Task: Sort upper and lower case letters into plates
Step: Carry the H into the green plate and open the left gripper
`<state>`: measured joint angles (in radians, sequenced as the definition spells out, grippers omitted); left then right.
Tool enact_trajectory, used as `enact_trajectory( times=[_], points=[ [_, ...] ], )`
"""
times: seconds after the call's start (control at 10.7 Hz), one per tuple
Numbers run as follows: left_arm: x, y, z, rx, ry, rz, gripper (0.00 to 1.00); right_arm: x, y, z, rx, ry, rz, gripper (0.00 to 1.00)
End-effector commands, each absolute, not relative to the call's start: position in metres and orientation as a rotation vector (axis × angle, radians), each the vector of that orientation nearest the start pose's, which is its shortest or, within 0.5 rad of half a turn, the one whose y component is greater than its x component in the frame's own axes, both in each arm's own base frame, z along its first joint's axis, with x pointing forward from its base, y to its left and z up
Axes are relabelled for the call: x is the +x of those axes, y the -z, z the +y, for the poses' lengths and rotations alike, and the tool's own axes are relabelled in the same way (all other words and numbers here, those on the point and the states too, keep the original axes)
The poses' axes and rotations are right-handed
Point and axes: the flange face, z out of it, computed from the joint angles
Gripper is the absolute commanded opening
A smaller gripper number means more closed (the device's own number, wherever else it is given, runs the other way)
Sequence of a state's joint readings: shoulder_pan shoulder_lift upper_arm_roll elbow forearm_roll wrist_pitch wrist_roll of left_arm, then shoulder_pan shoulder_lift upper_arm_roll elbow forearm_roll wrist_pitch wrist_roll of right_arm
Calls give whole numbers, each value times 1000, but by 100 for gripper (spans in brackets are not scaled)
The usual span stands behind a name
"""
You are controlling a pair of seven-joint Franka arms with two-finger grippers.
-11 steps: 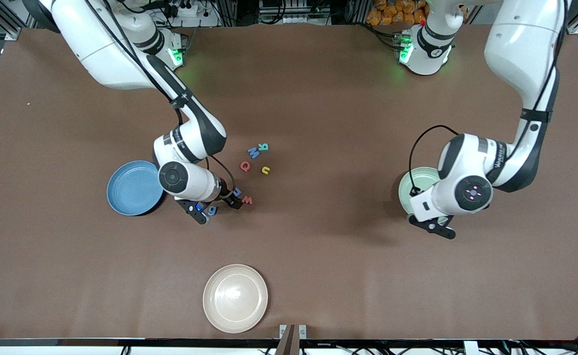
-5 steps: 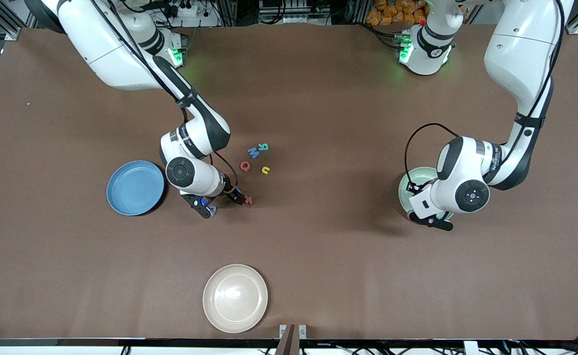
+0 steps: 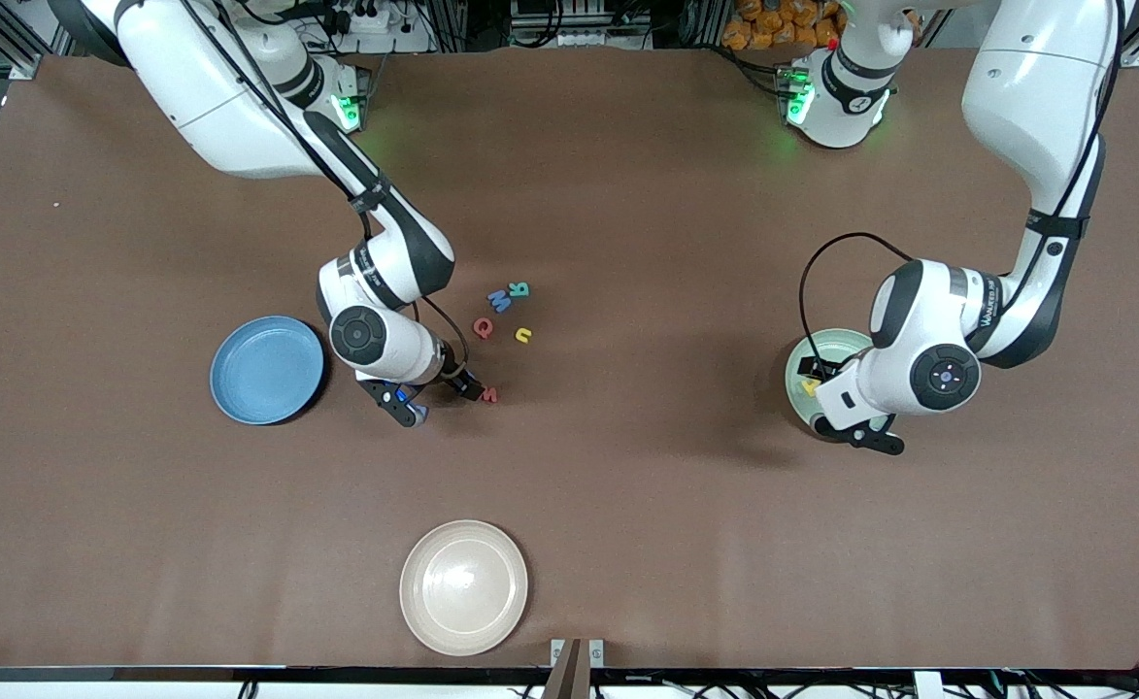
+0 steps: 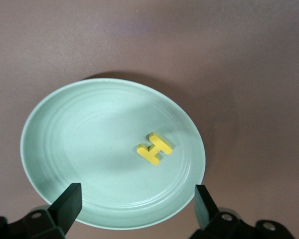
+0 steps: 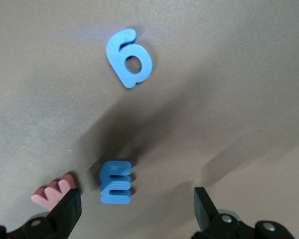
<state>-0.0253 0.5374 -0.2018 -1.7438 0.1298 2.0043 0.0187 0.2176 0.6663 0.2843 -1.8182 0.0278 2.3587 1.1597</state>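
Right arm reaches from base toward table middle, elbow bent, wrist angled down; right gripper [image 3: 438, 396] low over table, fingers [image 5: 65, 211] spread wide, nothing between them. Left arm folded at own end, wrist down; left gripper [image 3: 846, 413] fingers [image 4: 67, 204] apart, seemingly empty.

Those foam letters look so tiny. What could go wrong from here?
The right hand, open, sits low over the blue m, with the red w right beside it; it might nudge or grab both. The left hand, open over the mint plate, has the yellow H lying loose below; it should lift clear without knocking it.
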Motion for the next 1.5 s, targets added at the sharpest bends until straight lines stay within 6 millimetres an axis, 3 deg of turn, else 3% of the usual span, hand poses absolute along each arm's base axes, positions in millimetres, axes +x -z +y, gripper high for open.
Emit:
enact_trajectory(
  times=[0.0,0.19,0.47,0.66,1.03,1.31,1.41],
  points=[
    [622,-279,-136,-3051,-375,466,100,555,-173,298,-2876,-299,1101,100],
    [620,-290,-167,-3049,-344,493,100,557,-173,295,-2868,-293,1109,100],
    [601,-310,-246,-3072,-285,427,100,558,-172,297,-2857,-275,1106,98],
    [587,-312,-278,-3087,-288,456,100,558,-172,296,-2853,-271,1108,98],
    [566,-318,-325,-3084,-245,530,100,557,-170,296,-2853,-271,1108,72],
    [549,-320,-365,-3092,-162,631,100,558,-171,296,-2847,-260,1107,61],
    [548,-320,-370,-3084,-131,659,100,559,-171,295,-2847,-260,1107,57]
  ],
)
